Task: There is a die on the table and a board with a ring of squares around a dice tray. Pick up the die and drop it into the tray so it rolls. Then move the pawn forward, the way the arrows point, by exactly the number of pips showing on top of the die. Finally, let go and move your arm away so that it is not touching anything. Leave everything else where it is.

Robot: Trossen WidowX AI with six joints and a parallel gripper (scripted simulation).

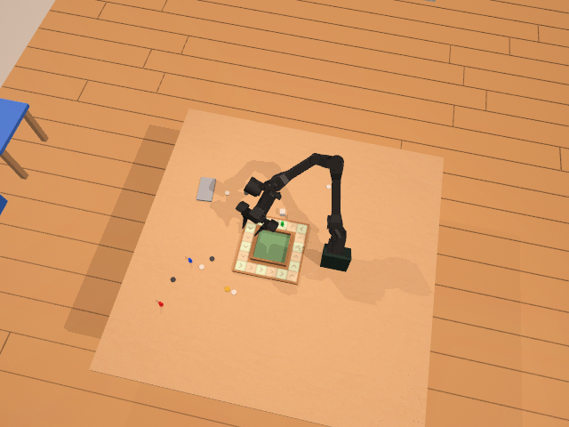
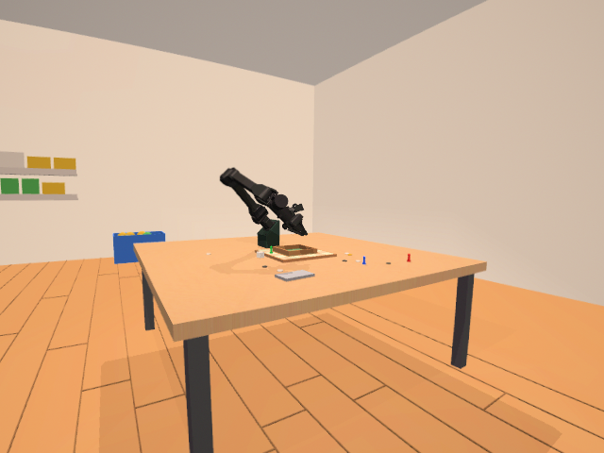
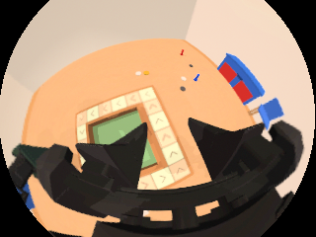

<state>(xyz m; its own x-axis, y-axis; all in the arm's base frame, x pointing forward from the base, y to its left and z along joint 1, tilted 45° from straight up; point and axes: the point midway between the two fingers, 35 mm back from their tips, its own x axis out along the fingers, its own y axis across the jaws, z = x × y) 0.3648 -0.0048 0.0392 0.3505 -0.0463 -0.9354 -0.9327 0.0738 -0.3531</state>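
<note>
The white die (image 1: 282, 212) (image 2: 260, 254) lies on the table just outside the board, near the green pawn; its pips are too small to read. The green pawn (image 1: 282, 223) (image 2: 271, 249) stands on a square of the board (image 1: 260, 269) (image 3: 118, 103). The brown-walled dice tray (image 1: 268, 262) (image 3: 115, 118) with a green floor is in the middle of the ring and looks empty. My gripper (image 1: 250, 229) (image 3: 167, 122) is partly open with nothing between its fingers. It hangs above the board's corner area, left of the pawn in the top view. Die and pawn are not clearly visible in the wrist view.
A grey flat block (image 1: 205, 189) (image 2: 294, 275) lies beyond the board. A blue pawn (image 1: 189, 260) (image 2: 363, 260) (image 3: 197, 77) and a red pawn (image 1: 160, 304) (image 2: 409, 257) (image 3: 182, 52) stand apart. Several small white and dark discs and a yellow disc (image 1: 227, 288) (image 3: 146, 73) are scattered around.
</note>
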